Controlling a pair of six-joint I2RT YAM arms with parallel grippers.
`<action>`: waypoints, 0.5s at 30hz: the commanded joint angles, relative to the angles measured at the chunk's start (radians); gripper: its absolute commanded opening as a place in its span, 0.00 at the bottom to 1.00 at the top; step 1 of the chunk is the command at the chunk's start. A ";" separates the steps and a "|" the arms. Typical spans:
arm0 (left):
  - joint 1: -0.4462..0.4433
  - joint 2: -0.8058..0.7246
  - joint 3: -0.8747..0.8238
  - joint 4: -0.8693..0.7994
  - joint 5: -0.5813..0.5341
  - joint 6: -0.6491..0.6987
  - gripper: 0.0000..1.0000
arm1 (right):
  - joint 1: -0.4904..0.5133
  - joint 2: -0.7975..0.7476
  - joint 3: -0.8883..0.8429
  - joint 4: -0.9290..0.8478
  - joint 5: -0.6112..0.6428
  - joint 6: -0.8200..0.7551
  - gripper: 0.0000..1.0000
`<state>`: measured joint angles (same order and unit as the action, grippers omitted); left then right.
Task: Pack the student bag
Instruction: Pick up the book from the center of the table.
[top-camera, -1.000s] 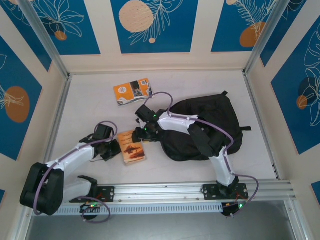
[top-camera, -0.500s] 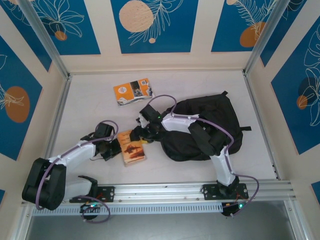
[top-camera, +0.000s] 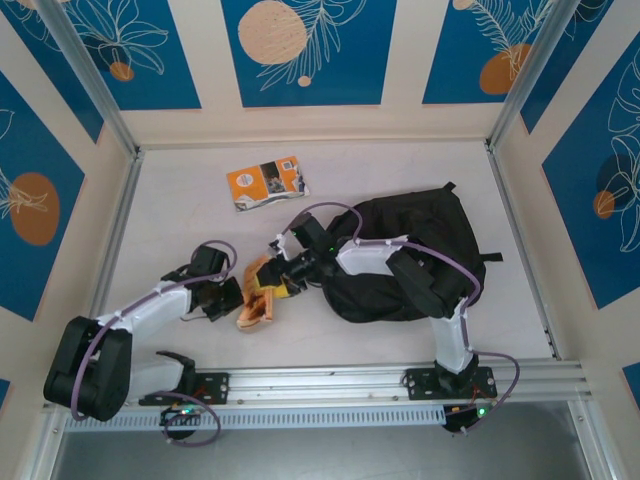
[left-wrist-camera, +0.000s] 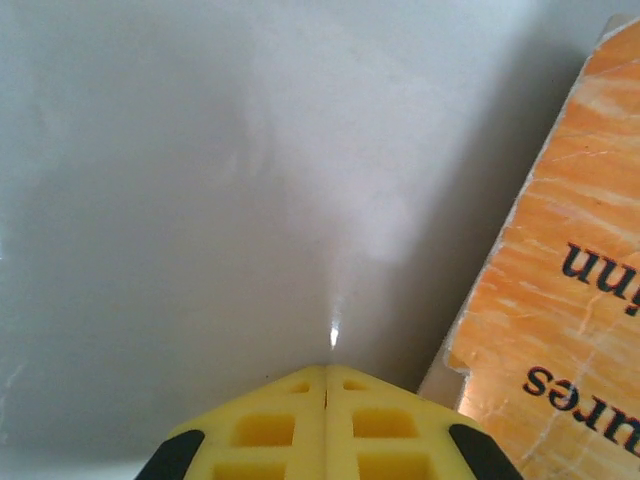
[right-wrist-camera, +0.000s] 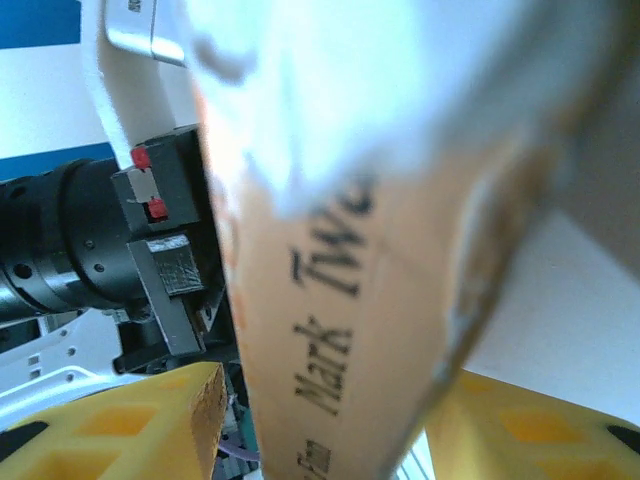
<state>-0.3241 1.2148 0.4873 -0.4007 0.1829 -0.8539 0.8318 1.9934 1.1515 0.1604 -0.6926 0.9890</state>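
The right claw (top-camera: 278, 287) is clamped on the Mark Twain paperback (top-camera: 256, 302), a yellow finger (right-wrist-camera: 120, 420) on either side of its spine, and the book is tilted up. The left claw (top-camera: 233, 298) is pinched tight shut and empty, with the paperback just beside it. The student bag (top-camera: 420, 240) lies slumped on the table (top-camera: 180, 225) behind the right claw, beneath its arm. An orange booklet (top-camera: 266, 183) lies well beyond both claws.

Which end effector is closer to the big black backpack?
Right. The right end effector, gripping a tilted book, sits just left of the backpack. The left end effector is farther left, on the book's other side.
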 joint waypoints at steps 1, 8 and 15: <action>-0.008 -0.013 0.012 0.038 0.051 0.023 0.05 | 0.000 -0.018 -0.002 0.032 -0.046 0.013 0.55; -0.007 -0.053 0.013 0.015 0.044 0.017 0.05 | -0.013 0.021 0.041 -0.161 0.069 -0.081 0.56; -0.006 -0.095 0.026 -0.023 0.048 0.011 0.05 | -0.025 0.019 0.002 -0.076 0.082 -0.023 0.14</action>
<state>-0.3256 1.1553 0.4873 -0.3935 0.2024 -0.8547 0.8169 2.0190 1.1645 0.0448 -0.6125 0.9493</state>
